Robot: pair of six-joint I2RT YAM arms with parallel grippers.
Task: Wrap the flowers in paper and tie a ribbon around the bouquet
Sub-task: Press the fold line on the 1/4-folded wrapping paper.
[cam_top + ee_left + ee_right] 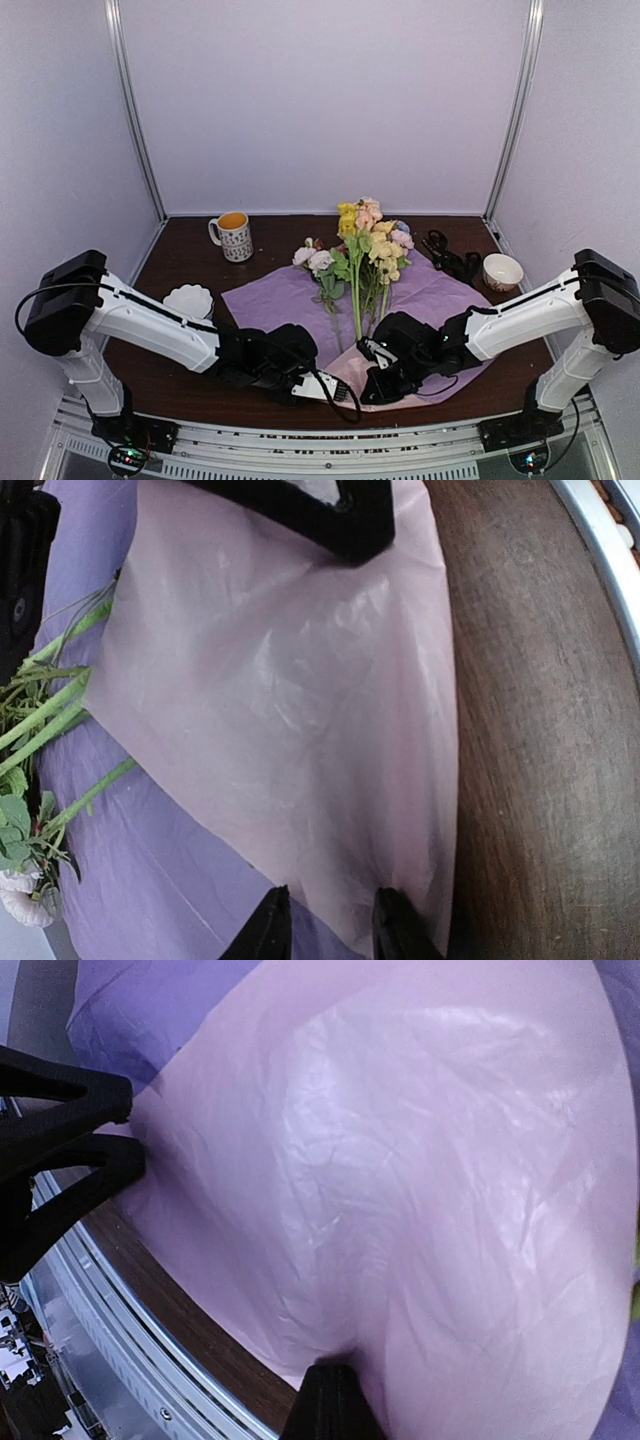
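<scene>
The paper (pixel 270 300) covers the flowers' (pixel 365 245) stem ends.

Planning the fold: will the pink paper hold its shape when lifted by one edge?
Probably not: the paper looks thin, and its folded-over flap bulges softly rather than lying stiff. Its crinkles suggest it creases easily. Its sheen hints it may slip.

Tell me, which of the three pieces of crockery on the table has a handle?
The patterned mug at the back left; the scalloped white dish and the small bowl on the right have none.
</scene>
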